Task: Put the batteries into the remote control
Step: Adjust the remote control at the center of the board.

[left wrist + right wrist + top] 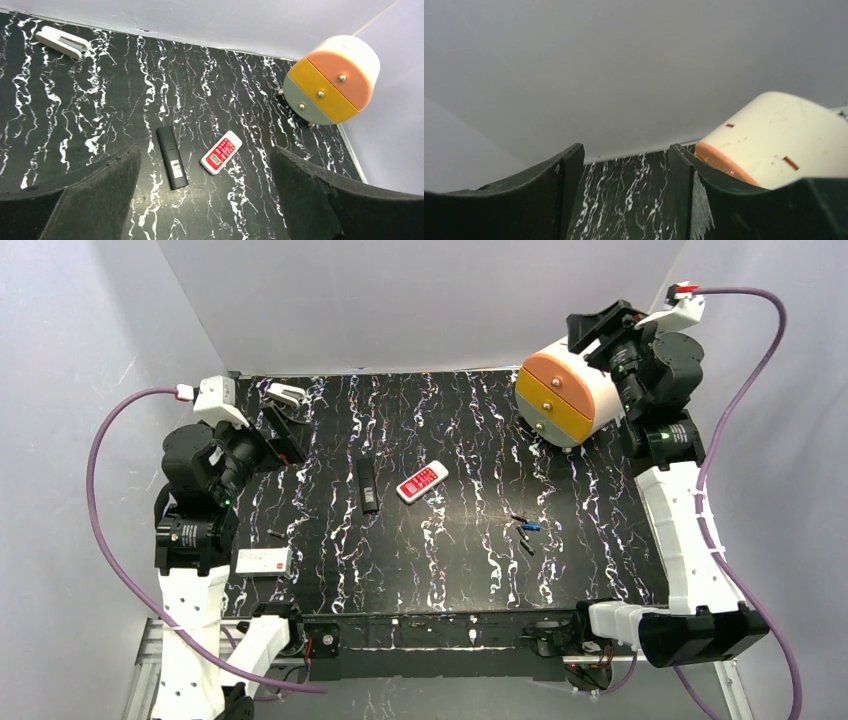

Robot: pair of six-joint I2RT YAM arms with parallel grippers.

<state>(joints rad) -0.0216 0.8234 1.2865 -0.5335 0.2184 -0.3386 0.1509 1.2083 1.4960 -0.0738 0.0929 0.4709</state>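
Note:
A black remote (368, 485) lies mid-table, also in the left wrist view (171, 157). A white remote with a red face (422, 481) lies just right of it, also in the left wrist view (221, 152). The batteries (524, 531), several tiny black, blue and green cells, lie loose to the right of centre. My left gripper (285, 435) is open and empty, held above the far left of the table, well away from both remotes (204, 149). My right gripper (590, 330) is open and empty (625, 150), raised at the far right above the drawer unit.
A round white drawer unit (567, 395) with orange, yellow and grey fronts stands at the far right. A white stapler-like object (287, 394) lies at the far left corner. Another white remote (263, 560) lies near the left front edge, with a small dark item (277, 533) beside it.

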